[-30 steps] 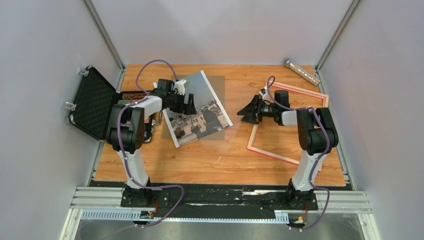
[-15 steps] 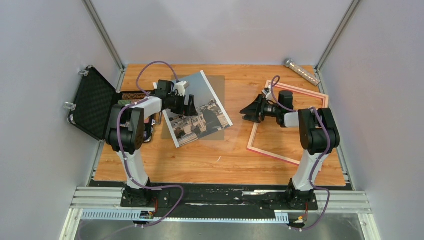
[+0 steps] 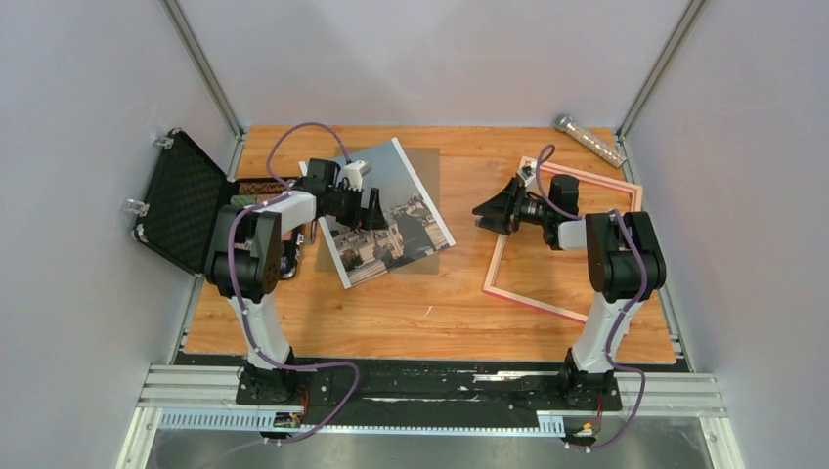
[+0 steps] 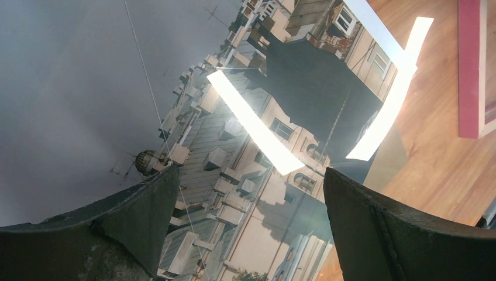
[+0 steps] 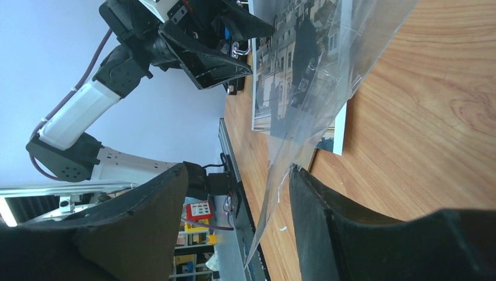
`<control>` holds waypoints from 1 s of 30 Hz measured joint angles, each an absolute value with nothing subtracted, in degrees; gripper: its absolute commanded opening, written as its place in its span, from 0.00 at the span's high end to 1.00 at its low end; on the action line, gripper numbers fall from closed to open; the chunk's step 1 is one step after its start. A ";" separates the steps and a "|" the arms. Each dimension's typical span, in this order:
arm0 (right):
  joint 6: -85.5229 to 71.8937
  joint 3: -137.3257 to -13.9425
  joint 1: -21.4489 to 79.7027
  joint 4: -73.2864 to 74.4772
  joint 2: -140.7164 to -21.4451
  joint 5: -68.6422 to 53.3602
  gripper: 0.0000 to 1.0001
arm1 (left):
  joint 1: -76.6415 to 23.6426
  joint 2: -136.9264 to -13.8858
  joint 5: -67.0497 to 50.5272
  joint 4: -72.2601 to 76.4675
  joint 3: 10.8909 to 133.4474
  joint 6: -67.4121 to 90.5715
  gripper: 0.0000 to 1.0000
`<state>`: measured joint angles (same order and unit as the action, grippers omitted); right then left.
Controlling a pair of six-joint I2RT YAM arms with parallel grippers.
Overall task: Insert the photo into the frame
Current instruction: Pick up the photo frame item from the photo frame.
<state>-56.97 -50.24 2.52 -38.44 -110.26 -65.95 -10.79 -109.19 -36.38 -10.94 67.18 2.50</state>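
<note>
The photo (image 3: 386,210), a white-bordered print of city rooftops under grey sky, lies on the wooden table left of centre, with a clear sheet (image 3: 425,161) over it. My left gripper (image 3: 371,208) hovers open just above the photo (image 4: 205,117), with nothing between its fingers (image 4: 250,171). The pink frame (image 3: 533,301) lies flat at the right, and one of its rails (image 4: 471,70) shows in the left wrist view. My right gripper (image 3: 492,210) is open above the frame's left rail, facing the photo (image 5: 275,70). The clear sheet's (image 5: 327,88) corner shows beside one fingertip (image 5: 298,175); contact cannot be told.
An open black case (image 3: 186,200) stands at the table's left edge, beside the left arm. A glittery cylinder (image 3: 589,140) lies at the back right corner. Grey walls close in on three sides. The left arm (image 5: 175,35) fills the far side of the right wrist view.
My right gripper has drifted slightly toward the back and right, still open. The left gripper has drifted slightly toward the front; the photo and frame have stayed put.
</note>
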 measured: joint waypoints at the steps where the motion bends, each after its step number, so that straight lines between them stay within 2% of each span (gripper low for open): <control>1: -57.23 -50.24 2.48 -38.30 -110.26 -65.78 0.37 | -10.79 -109.19 -36.47 -10.90 67.11 2.50 0.00; 18: -57.21 -53.67 3.40 -34.35 -112.18 -62.26 0.37 | -11.79 -109.16 -37.01 -10.83 67.00 2.44 0.00; 30: -50.15 -55.35 4.71 -23.09 -113.49 -58.13 0.38 | -13.72 -109.16 -40.16 -10.94 66.37 2.63 0.00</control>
